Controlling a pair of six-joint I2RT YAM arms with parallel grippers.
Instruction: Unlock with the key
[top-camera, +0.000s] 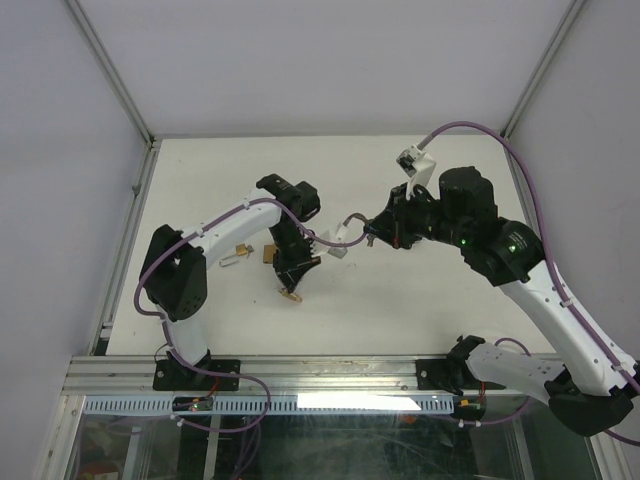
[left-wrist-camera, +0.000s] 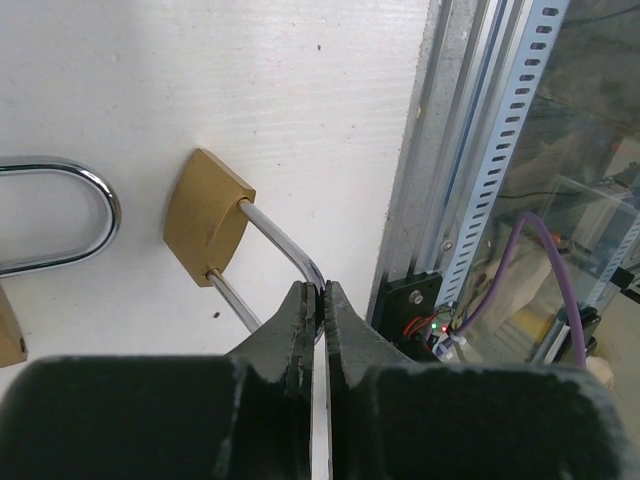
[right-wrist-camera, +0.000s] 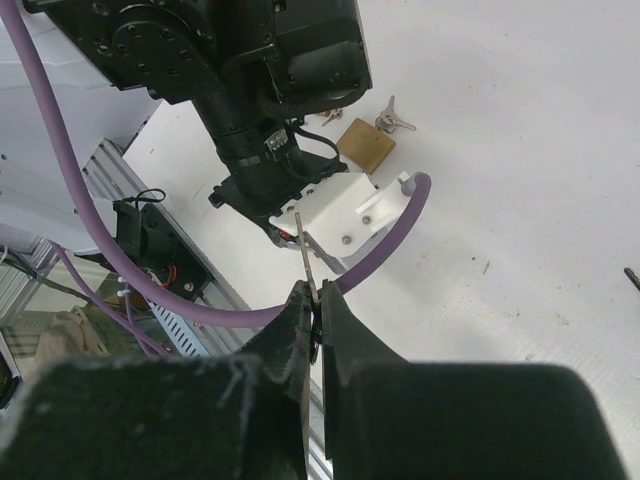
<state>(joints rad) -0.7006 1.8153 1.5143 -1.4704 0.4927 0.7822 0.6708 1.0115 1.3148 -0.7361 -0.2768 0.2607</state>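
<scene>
- The left jaws are pinched shut on the silver shackle of a small brass padlock (left-wrist-camera: 205, 215). Its body sticks out past the tips over the white desk (left-wrist-camera: 150, 80), near the front rail. Whether it rests on the desk or hangs just clear cannot be told.
- The right jaws are closed on a thin silver key (right-wrist-camera: 304, 250), blade pointing out beyond the tips, in the air and well apart from the held lock.
- A spare brass padlock with a loose bunch of keys (right-wrist-camera: 365, 145) lies on the desk, untouched.
- Judged step: lock and key are both in hand, and insertion has not begun.
- The next move calls for the left jaws to open and re-grip the lock, before lining the blade up with the keyhole, presumably in the body's base, which is not visible. Then comes a straight push and a turn while the left arm steadies the lock.
</scene>
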